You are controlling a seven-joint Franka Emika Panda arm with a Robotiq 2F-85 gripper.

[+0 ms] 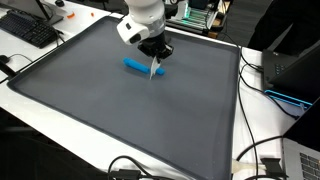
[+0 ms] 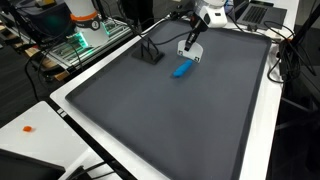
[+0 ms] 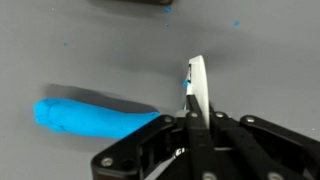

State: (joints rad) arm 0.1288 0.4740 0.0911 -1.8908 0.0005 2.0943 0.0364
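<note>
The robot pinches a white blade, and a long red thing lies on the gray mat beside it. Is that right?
Not quite: the long thing is blue, not red; the wrist view shows it. The rest is right: it lies on the gray mat beside the gripper, which pinches a white blade.

Blue object's (image 3: pixel 95 117) end, white blade's (image 3: pixel 197 80) base hidden behind tool (image 3: pixel 197 120).

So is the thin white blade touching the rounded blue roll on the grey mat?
Cannot tell. The wrist view shows mat between the white blade and the blue roll, but the gripper hides their nearest ends; the exterior views are too coarse.
</note>
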